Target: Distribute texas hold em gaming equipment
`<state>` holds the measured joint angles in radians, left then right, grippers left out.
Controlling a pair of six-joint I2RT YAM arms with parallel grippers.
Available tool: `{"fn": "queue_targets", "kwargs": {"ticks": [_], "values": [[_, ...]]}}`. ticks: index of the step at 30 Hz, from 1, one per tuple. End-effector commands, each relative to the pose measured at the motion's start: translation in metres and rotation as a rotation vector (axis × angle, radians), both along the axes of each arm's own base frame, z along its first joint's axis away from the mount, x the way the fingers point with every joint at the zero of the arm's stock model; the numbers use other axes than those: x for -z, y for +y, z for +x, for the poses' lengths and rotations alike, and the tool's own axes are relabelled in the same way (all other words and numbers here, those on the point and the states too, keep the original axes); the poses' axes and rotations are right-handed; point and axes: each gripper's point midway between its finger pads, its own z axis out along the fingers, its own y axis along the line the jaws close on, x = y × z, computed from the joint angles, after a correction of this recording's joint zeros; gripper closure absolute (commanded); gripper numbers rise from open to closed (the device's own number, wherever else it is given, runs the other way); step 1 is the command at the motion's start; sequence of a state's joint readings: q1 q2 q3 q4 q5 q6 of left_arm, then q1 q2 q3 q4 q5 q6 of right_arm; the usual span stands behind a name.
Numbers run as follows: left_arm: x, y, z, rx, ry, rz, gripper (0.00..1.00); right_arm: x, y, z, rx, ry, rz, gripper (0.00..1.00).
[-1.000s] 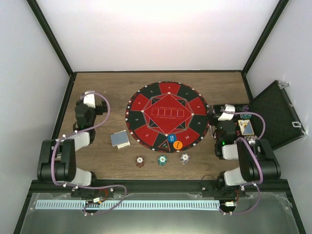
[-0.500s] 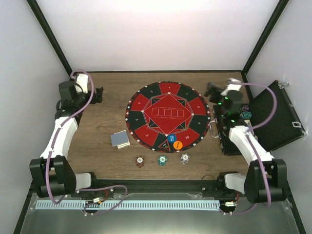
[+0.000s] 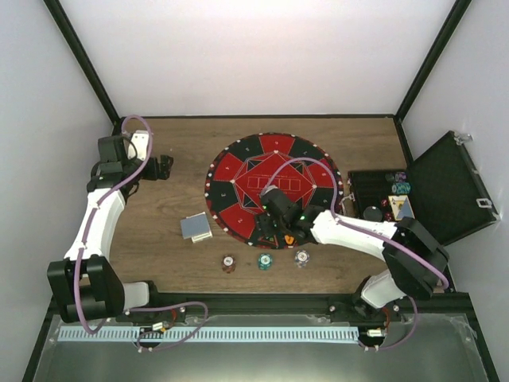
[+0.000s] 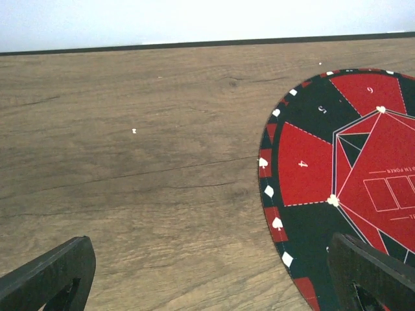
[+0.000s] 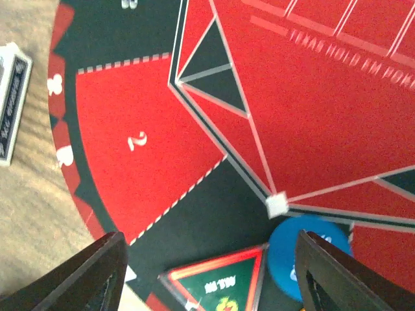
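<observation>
The left hand (image 4: 207, 256) was wide open. It held nothing. It hung over the bare brown desk (image 3: 175, 143), far out on the left side. The round red-and-black mat (image 3: 270, 159) lay just to the right of it.

The right hand (image 5: 209, 246) was low over the near part of the mat. Its two black fingers (image 5: 97, 272) stood wide apart and nothing was between them. The blue disc (image 5: 305, 253) lay flat on the mat, just inside the right-side finger. I could not tell if the finger touched it.

The deck of cards (image 3: 196, 227) sat on the desk just left of the mat, with its grey-blue back up. Both hands were away from it.

Three small stacks of chips stood in a row on the desk, near the front edge of the mat. The red stack (image 3: 229, 263) was on the left. The green stack (image 3: 265, 261) was in the middle. The grey stack (image 3: 301, 257) was on the right, close under the right arm. The stacks did not touch each other.

The black case (image 3: 449, 187) stood open at the right side of the desk. Some small coloured things lay in it, too small to tell what they were.
</observation>
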<state>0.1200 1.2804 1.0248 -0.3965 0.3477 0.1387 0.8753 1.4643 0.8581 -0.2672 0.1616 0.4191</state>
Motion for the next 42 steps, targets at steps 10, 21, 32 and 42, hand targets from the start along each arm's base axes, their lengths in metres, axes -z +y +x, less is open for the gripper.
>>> {"fn": "queue_targets", "kwargs": {"ticks": [10, 21, 32, 42], "values": [[-0.017, -0.003, -0.007, 0.019, -0.016, -0.013, 0.00, 0.042, -0.016, -0.049, 0.034, 0.177, -0.098, 0.40], [-0.024, -0.005, -0.006, 0.028, -0.028, -0.021, 0.00, 0.062, -0.027, -0.067, 0.020, 0.249, -0.123, 0.42], [-0.026, -0.006, -0.003, 0.028, -0.017, -0.038, 0.00, 0.067, -0.020, -0.062, 0.005, 0.230, -0.182, 0.56], [-0.026, -0.008, -0.002, 0.030, -0.003, -0.058, 0.00, 0.072, -0.011, -0.059, -0.001, 0.207, -0.233, 0.66]]}}
